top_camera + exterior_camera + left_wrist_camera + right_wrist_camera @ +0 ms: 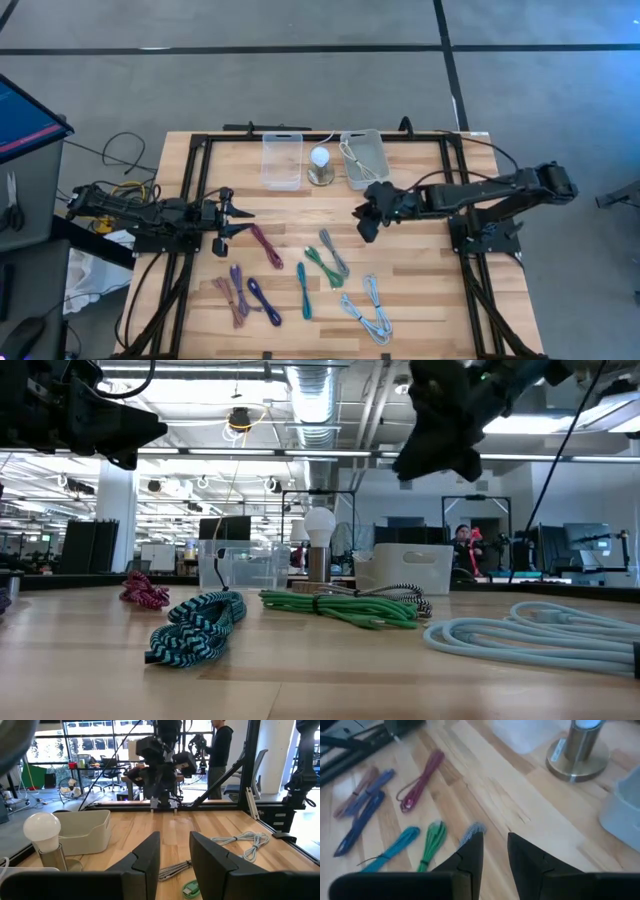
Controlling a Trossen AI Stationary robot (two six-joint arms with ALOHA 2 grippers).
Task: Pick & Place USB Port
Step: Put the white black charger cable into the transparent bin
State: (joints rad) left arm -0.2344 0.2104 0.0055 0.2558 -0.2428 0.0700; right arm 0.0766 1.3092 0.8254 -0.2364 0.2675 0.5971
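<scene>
Wooden slats make up the table [420,290], framed by dark rails, with an open office floor behind it in the low view. Bundled USB cables lie across the lower middle of the high view: a magenta cable [265,245], a grey braided cable [333,250], a green cable [324,266], a teal cable [303,290], dusty pink, purple and dark blue bundles at lower left, and a pale blue cable [370,310] at lower right. At the upper middle stand a clear bin [282,160], a lamp with a round bulb [320,165] and a grey bin [364,158] that already holds one pale cable. The right gripper [364,222] hangs above the table just right of centre, fingers slightly apart and holding nothing, as its wrist view confirms. The grey braided cable lies just below and left of it in the high view, long axis running steeply from upper left to lower right; the green cable lies beside that. The left gripper [237,222] waits at centre left, fingers apart and empty, close to the magenta cable. Judgement: the right arm is nearer the grey and green bundles, and the grey bin sits directly above it in the frame, so a short descent down-left, then a lift upward, looks the likely path.
</scene>
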